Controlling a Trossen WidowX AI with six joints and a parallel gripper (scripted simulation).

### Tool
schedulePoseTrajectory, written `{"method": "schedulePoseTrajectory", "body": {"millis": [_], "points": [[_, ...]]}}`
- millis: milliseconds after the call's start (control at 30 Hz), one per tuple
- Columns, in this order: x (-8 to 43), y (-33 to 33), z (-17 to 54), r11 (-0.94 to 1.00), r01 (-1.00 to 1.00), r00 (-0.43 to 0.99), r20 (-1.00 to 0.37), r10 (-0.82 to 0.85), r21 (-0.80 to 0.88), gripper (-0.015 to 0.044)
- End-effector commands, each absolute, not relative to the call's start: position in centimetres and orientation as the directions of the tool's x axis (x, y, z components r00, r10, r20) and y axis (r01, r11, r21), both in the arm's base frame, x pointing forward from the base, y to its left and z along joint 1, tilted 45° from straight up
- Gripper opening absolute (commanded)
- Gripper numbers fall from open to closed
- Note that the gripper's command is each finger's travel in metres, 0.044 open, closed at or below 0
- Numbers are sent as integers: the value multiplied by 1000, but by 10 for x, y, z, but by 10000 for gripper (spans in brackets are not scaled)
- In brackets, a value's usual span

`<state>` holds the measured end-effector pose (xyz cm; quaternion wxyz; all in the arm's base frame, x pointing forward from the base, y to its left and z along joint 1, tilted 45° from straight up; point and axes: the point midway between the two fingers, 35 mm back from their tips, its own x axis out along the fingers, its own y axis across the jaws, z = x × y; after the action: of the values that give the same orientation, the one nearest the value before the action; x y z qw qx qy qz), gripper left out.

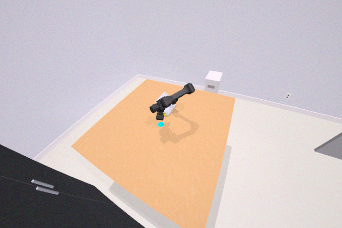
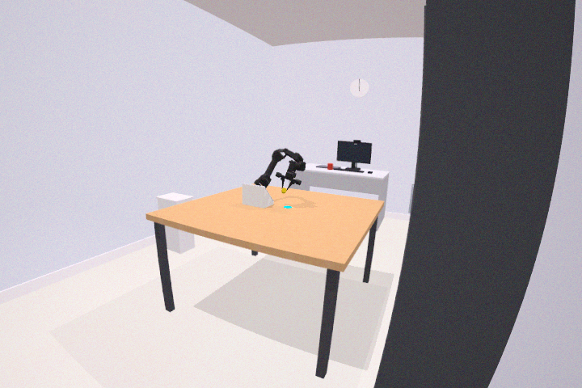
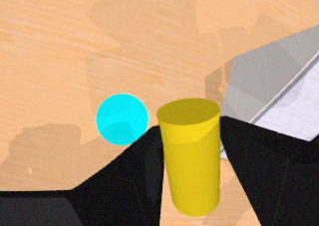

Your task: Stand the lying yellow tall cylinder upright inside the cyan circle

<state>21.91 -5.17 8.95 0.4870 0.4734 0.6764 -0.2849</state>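
Observation:
My gripper (image 1: pixel 163 114) (image 2: pixel 284 189) (image 3: pixel 189 128) is shut on the yellow cylinder (image 1: pixel 164 114) (image 2: pixel 283 191) (image 3: pixel 193 161). It holds the cylinder above the table, between both fingers. In the wrist view one round end face shows at the upper end of the cylinder; in the exterior view only a small round yellow patch shows, so its exact tilt is hard to tell. The flat cyan circle (image 1: pixel 161 124) (image 2: pixel 288 207) (image 3: pixel 122 119) lies uncovered on the table, left of the cylinder in the wrist view.
A white and grey wedge-shaped block (image 1: pixel 172 109) (image 2: pixel 255 196) (image 3: pixel 259 77) stands on the wooden table (image 1: pixel 149 150) (image 2: pixel 237 224), close to the cylinder. In the exterior view, a desk with a monitor (image 2: pixel 354 151) and a red cup (image 2: pixel 330 166) stands behind the table.

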Motion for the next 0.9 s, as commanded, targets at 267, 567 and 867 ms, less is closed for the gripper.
{"method": "schedulePoseTrajectory", "body": {"millis": [267, 567, 867], "points": [[215, -50, 86, 395, 918, -97, -953, 287, 25, 105], [213, -49, 85, 393, 920, -101, -968, 230, -3, 105], [213, -49, 84, 387, 922, -101, -980, 172, -27, 105]]}}
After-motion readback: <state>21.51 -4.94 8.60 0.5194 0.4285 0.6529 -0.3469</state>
